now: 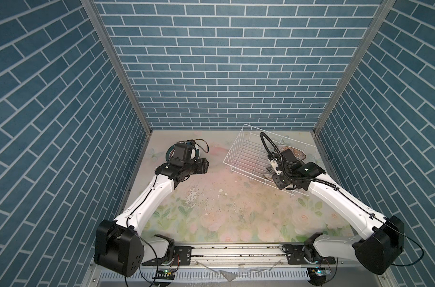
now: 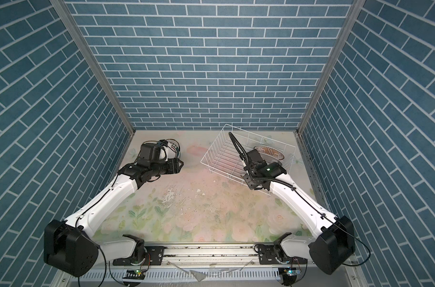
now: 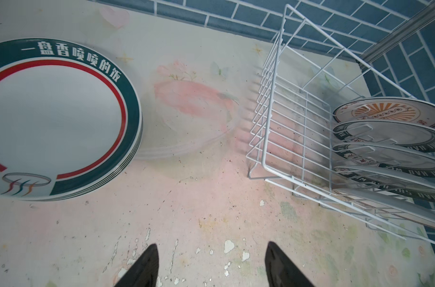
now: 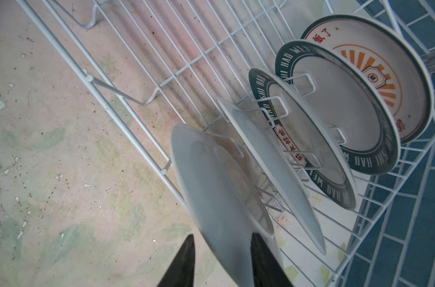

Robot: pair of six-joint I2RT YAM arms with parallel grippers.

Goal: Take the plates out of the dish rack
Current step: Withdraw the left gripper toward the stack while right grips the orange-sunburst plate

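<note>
Here the left gripper (image 3: 211,248) hangs open and empty over the table (image 3: 186,211), near the stacked plates (image 3: 62,119) left of centre in both top views. The right gripper (image 4: 222,238) is closing on the rim of the nearest plate (image 4: 206,179) in the dish rack (image 1: 238,154), right of centre.

Plate stack (image 1: 168,154) mostly behind left arm (image 1: 182,155)

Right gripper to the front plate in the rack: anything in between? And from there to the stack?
Nothing: the rim of the plate already sits between the right gripper fingers. Toward the stack, the rack front wire runs right beside the plate, and the left gripper, open, hovers near the stack.
</note>
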